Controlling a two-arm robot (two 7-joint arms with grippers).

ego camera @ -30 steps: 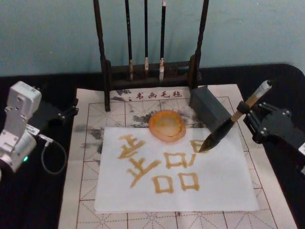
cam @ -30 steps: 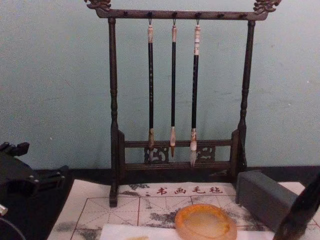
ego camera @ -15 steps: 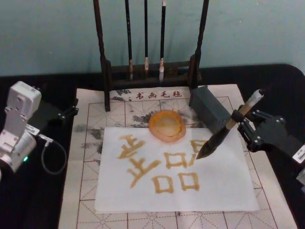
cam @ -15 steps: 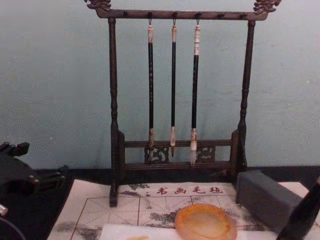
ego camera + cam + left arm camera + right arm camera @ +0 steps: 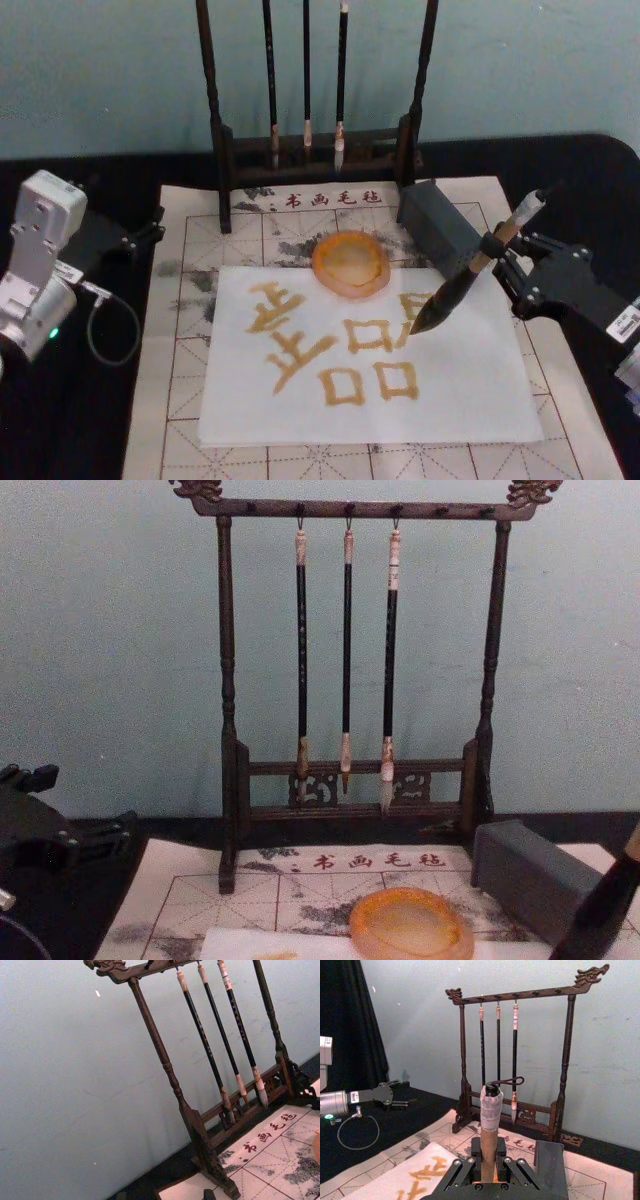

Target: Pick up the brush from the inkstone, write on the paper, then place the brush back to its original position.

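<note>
One relation decides what comes next, I reckon: where the inkstone sits from the pincer holding the brush.

Head view: the right pincer (image 5: 497, 250) is clamped shut on the brush (image 5: 468, 278) at its tan handle. The brush's long axis is slanted, white cap up and away to the robot's right, dark bristles down and towards its left. The tip is at or just above the paper (image 5: 480, 400), by the unfinished amber character near the right edge. I can't tell if it's touching. The inkstone (image 5: 350, 263) sits on the paper's far edge, left of the tip and a bit farther from the robot, so the bristles already point roughly that way. The grey block (image 5: 438, 222) stands just beside that route. The left pincer (image 5: 145, 232) is held still well apart above the black tabletop (image 5: 60, 430), left of the felt mat (image 5: 190, 400), so the right arm is clearly the nearer one.

Left wrist view: just the brush rack (image 5: 165, 1065) and a corner of the mat.

Right wrist view: the handle (image 5: 490, 1125) stands up between the fingers (image 5: 465, 1169), gripped snugly, loop on top.

Chest view: the dark bristle head (image 5: 605, 905) leans in at the lower right. The inkstone (image 5: 410, 925) is near, to its left, with the block (image 5: 525, 875) behind.

My guess is the writing's nearly finished.
</note>
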